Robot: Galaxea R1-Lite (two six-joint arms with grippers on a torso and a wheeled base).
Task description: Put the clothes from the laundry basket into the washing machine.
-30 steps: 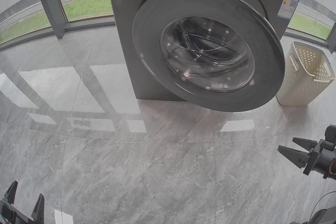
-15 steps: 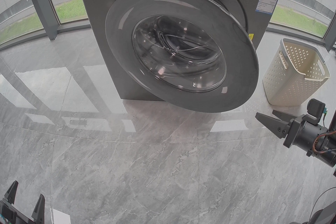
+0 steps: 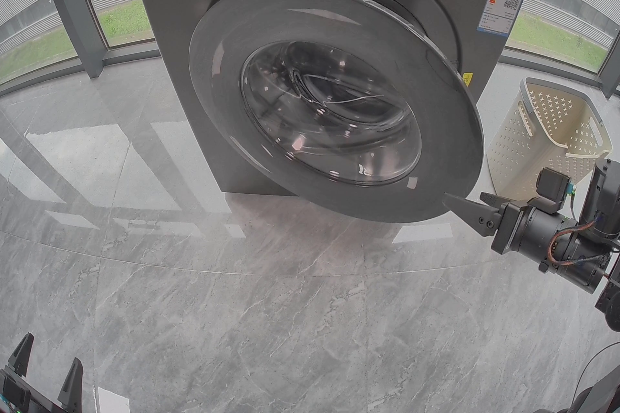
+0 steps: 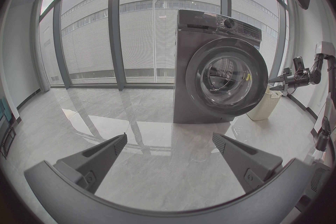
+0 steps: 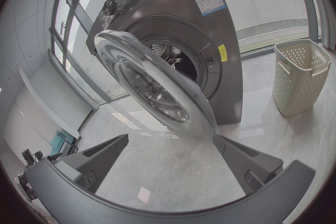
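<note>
Right gripper [image 3: 465, 199]: your fingers are spread wide and hold nothing; the tips sit just beside the door's [image 3: 336, 104] lower right rim.
Left gripper [image 3: 50, 350]: wide open, empty, low on your left, well apart from everything.
Door: partly swung out across the washing machine's [image 3: 187, 46] drum.
Laundry basket [image 3: 549, 137]: upright on the floor, right of the machine, behind your right gripper; that arm is far nearer.
Clothes: none show above the rim; the bottom is hidden.
Key relation: the door's free edge lies just ahead of your right fingertips.

Glossy grey floor [image 3: 258, 317] bears washing machine [image 3: 187, 1] and laundry basket [image 3: 555, 130].
</note>
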